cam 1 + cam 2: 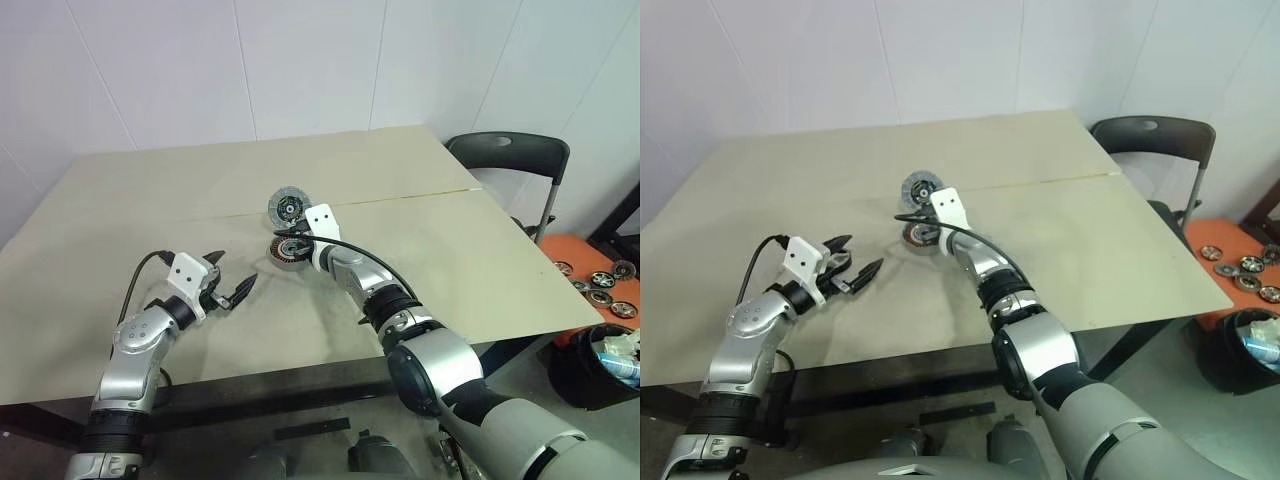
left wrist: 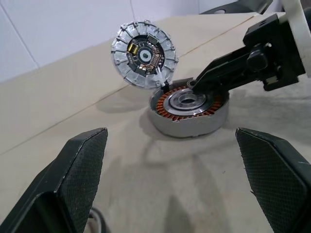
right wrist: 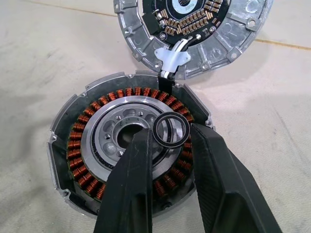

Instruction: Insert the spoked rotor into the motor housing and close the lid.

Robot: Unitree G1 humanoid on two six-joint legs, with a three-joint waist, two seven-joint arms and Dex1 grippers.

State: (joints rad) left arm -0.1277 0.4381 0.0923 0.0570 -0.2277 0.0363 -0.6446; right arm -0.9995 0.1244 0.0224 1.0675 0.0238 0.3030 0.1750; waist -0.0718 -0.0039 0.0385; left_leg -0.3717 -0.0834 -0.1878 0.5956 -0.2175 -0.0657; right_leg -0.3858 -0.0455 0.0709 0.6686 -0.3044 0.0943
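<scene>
Beige counter [image 1: 480, 260] bears the motor housing [image 3: 129, 145]; the right wrist view reveals the right pincer [image 3: 171, 133] grasping a small black ring [image 3: 171, 130] over it, while the left pincer [image 1: 232, 284] gapes released.

The right gripper [image 3: 167, 138] fingers cover the near side of the housing [image 3: 77, 141] windings, and the lid [image 3: 146, 43] is cut off by the frame edge. From the head views the ring between the fingertips is too tiny to make out.
</scene>
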